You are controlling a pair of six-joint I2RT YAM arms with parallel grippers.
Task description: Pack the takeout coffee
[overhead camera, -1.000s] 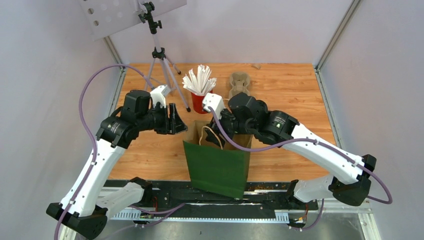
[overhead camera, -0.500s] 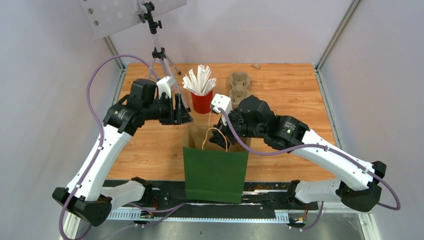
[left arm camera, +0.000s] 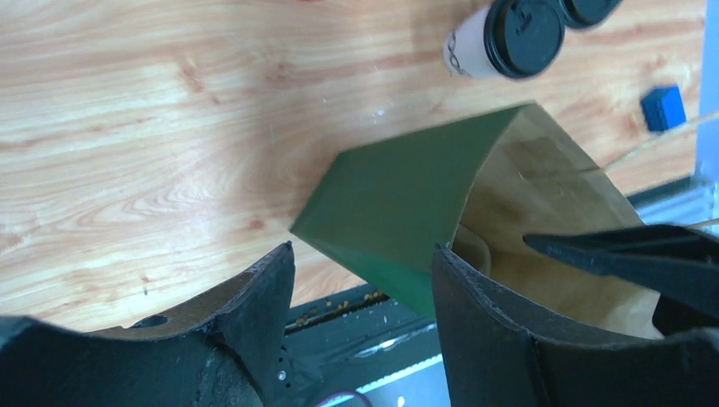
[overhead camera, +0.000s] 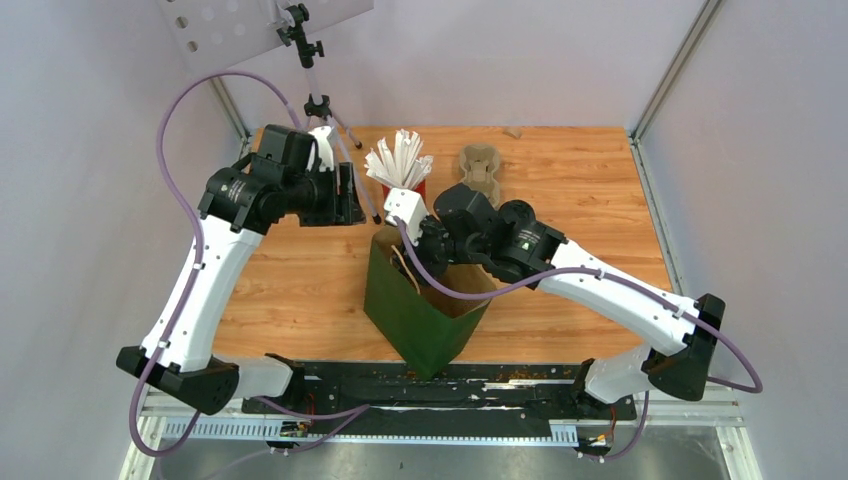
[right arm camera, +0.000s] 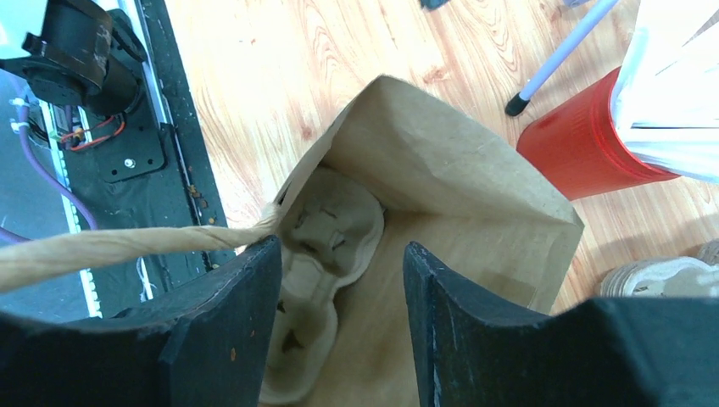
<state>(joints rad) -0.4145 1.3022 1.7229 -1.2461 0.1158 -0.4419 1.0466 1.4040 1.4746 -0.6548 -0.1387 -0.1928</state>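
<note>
Two takeout coffee cups, white with black lids, stand on the wood in the left wrist view, one [left arm camera: 507,39] whole and one [left arm camera: 588,8] cut by the top edge. The top view shows only one black lid, behind my right arm. The green paper bag [overhead camera: 420,310] leans tilted at the table's middle, mouth open [left arm camera: 398,199]. A beige pulp tray [right arm camera: 326,250] lies inside it. My right gripper [right arm camera: 339,254] hangs open over the bag's mouth [overhead camera: 425,250], with the rope handle [right arm camera: 127,246] lying against its left finger. My left gripper [left arm camera: 365,263] is open and empty, above and left of the bag [overhead camera: 348,195].
A red cup of white straws [overhead camera: 402,180] stands just behind the bag, with a second pulp tray [overhead camera: 480,170] to its right. A tripod [overhead camera: 320,110] stands at the back left. A small blue block [left arm camera: 663,106] lies near the cups. The black rail [overhead camera: 450,385] runs along the near edge.
The bag has tipped and turned to the left. My right gripper has moved left at the bag's mouth. My left arm has drawn back toward the far left.
</note>
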